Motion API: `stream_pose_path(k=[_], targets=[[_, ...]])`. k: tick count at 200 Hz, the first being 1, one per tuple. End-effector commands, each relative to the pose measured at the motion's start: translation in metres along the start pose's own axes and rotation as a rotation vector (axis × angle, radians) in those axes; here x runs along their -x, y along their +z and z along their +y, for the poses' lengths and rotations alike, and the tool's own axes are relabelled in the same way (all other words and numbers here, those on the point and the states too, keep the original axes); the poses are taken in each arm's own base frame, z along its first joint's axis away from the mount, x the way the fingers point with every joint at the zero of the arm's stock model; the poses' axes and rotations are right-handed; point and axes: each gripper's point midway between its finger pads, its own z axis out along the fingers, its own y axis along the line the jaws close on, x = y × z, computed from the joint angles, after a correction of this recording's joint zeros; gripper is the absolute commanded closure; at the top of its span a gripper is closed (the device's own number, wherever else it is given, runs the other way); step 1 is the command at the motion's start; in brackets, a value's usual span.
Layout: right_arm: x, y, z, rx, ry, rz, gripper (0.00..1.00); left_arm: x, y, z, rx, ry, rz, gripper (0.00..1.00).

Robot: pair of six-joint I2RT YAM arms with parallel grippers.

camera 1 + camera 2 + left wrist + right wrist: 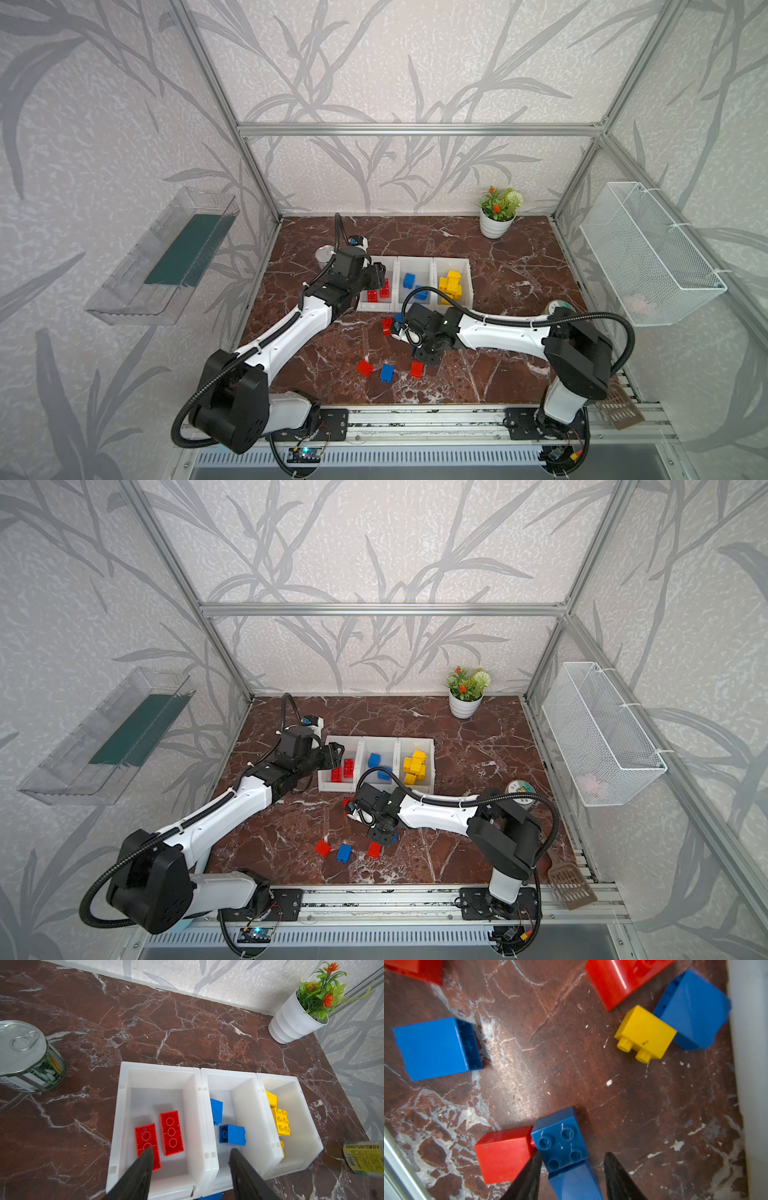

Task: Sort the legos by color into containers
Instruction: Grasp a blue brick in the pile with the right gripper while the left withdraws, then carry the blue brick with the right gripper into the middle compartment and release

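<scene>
Your right gripper (573, 1153) straddles a blue brick (560, 1142) on the table (550, 1064), jaws parted with a gap on one side, and a red brick (502, 1153) crowds the other finger (529, 1172), touching that blue brick, while your left gripper (191, 1148) hangs empty, jaws apart, over the bin (158, 1067) holding two red bricks (171, 1132).

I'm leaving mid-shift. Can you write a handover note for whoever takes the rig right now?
Left gripper: open, empty, over the left bin.
Right gripper: open, straddling a blue brick on the table, not yet clamped.
Done: red bricks in left bin, blue bricks in middle bin, yellow bricks in right bin.
Left: that brick plus three loose red bricks, two loose blue bricks, one loose yellow brick.
</scene>
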Motion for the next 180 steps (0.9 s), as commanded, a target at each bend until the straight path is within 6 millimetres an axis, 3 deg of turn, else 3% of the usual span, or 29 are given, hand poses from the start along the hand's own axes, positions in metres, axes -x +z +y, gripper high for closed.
stream_pose_path(k=[1,57,105,156,180], targets=[[0.009,0.003,0.0,-0.001,-0.013,-0.006,0.52,0.007,-0.005,-0.001,-0.009,-0.006,-0.027,0.39],[0.014,0.01,0.002,0.02,-0.009,-0.013,0.57,0.006,-0.007,0.002,0.001,-0.007,-0.031,0.39],[0.017,0.013,0.001,0.023,0.002,-0.018,0.66,0.007,-0.008,0.003,0.009,-0.005,-0.033,0.39],[0.025,0.009,-0.005,0.01,0.008,-0.057,0.75,0.009,-0.01,0.004,0.018,-0.005,-0.036,0.39],[0.038,-0.006,-0.009,0.008,0.013,-0.112,0.76,0.011,-0.014,0.007,0.033,-0.003,-0.041,0.39]])
